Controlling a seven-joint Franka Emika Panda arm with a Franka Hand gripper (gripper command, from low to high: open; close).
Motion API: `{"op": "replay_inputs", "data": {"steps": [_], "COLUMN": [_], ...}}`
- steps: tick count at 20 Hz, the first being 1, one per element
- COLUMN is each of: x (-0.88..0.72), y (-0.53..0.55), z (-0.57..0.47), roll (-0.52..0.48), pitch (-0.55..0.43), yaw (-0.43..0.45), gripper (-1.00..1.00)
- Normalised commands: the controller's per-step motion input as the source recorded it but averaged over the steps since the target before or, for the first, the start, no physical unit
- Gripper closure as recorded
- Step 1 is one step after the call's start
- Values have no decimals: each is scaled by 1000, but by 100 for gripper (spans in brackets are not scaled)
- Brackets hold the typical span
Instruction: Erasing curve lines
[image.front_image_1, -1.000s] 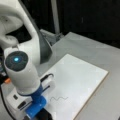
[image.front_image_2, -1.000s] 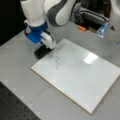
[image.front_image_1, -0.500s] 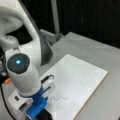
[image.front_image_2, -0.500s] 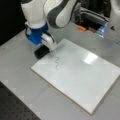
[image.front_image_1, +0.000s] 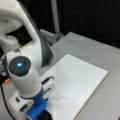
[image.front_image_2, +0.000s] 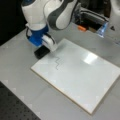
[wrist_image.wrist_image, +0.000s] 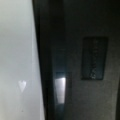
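The robot arm's pincer (image.front_image_2: 42, 50) hangs low over the corner of the white board (image.front_image_2: 82, 75) at a front view's left, its blue-and-white wrist housing above a black rectangular block (image.front_image_2: 41, 52) that sits at the pincer's tip and rests against the board's edge; whether the fingers are apart or clamped on that block cannot be told, since the housing hides them in both front views. A single set of curve lines (image.front_image_2: 57, 63), one thin dark squiggle with a few small humps, lies on the board just beside the pincer, close to the block and apart from it, and looks unerased. In a front view the same curve lines (image.front_image_1: 59, 98) run away from the pincer (image.front_image_1: 41, 111) toward the view's right, near the white board (image.front_image_1: 82, 75) edge at the view's bottom. One board lies flat on the grey table (image.front_image_2: 17, 82), and one bright reflection shows on its surface well away from the pincer. Behind the arm, well apart from the pincer, stand an orange piece (image.front_image_2: 81, 28) and a dark fixture with a blue-tinted part (image.front_image_2: 102, 28). The wrist view is mostly a dark blurred mass with a pale surface (wrist_image.wrist_image: 15, 50) along its left side; a dark rectangular plate with faint markings and a bright vertical strip also show there.
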Motion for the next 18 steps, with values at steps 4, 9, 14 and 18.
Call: {"op": "replay_inputs", "data": {"steps": [4, 9, 14, 18], "x": [-39, -2, 34, 37], "y": [52, 28, 15, 10], "z": [-141, -101, -65, -52], "roll": [-48, -48, -33, -18], "pitch": [-114, -103, -80, -65], "yaw": [-61, -60, -52, -40], "gripper": [-100, -100, -100, -100]}}
